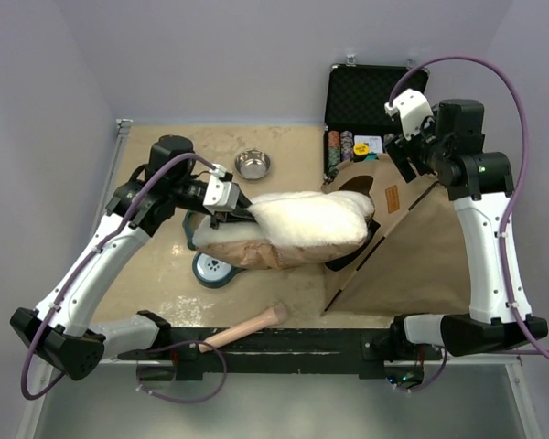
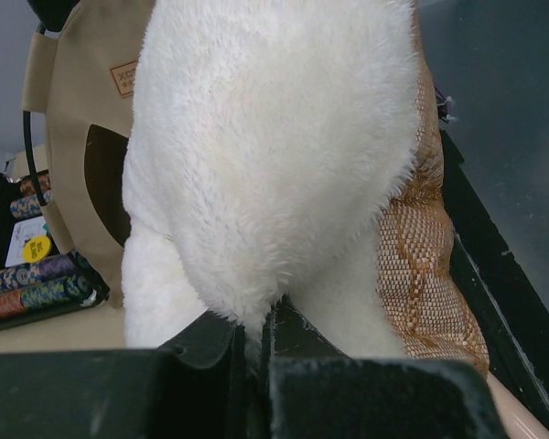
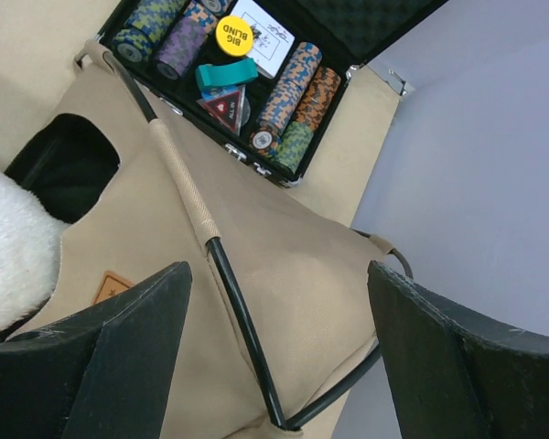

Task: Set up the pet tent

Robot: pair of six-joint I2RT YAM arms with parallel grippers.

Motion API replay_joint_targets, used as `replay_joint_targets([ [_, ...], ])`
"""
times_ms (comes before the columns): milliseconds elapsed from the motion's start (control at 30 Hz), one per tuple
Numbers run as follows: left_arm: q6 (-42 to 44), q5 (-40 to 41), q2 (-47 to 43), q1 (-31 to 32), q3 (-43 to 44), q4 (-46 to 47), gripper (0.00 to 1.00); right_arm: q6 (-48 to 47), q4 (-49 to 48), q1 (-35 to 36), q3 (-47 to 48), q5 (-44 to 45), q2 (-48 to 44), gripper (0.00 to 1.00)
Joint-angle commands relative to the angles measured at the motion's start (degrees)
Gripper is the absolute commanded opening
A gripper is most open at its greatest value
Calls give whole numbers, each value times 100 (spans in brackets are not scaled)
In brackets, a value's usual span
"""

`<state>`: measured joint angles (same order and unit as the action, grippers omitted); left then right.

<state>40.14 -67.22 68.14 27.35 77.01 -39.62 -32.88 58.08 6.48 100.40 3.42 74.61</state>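
Note:
The tan pet tent (image 1: 412, 247) stands as a pyramid at the right, with its dark round opening facing left. A fluffy white pillow (image 1: 311, 229) with a woven brown underside lies across the table's middle, and its right end reaches into that opening. My left gripper (image 1: 242, 208) is shut on the pillow's fluffy top; in the left wrist view the white pile (image 2: 274, 146) is pinched between the jaws of the left gripper (image 2: 261, 338). My right gripper (image 3: 276, 274) hovers open over the tent's top corner, where two black poles (image 3: 242, 320) meet under the fabric (image 3: 329, 247).
An open black case of poker chips (image 1: 371, 101) sits behind the tent. A steel bowl (image 1: 252, 165) is at the back centre. A teal round dish (image 1: 212, 270) peeks from under the pillow. A pale pink stick (image 1: 247, 327) lies by the black front rail (image 1: 284, 347).

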Motion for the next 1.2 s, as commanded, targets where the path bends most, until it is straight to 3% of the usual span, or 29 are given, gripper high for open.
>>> replay_joint_targets([
  [0, -32, 50, -11, 173, -107, 1191, 0, -341, -8, -103, -2, -324, -69, 77],
  [300, -356, 526, 393, 297, -450, 1974, 0, -491, -16, -182, -380, -728, -69, 60],
  [467, -1129, 745, 797, 297, -494, 2379, 0, -579, -87, -209, -609, -790, -60, 29],
  [533, -1498, 964, 1033, 314, -416, 2371, 0, -596, -96, -217, -609, -886, -87, 7],
  [567, -1683, 1104, 1157, 323, -372, 2345, 0, -579, -122, -217, -609, -913, -113, 2],
  [867, -3353, 1984, 2747, 780, 428, 1501, 0, -746, -201, -217, -794, -1265, -324, 0],
  [1067, -4312, 2248, 3267, 964, 499, 1702, 0, -799, -201, -217, -943, -1423, -430, 0],
  [1167, -4908, 2774, 3267, 1123, 490, 2106, 0, -755, -175, -217, -1005, -1528, -447, 0],
])
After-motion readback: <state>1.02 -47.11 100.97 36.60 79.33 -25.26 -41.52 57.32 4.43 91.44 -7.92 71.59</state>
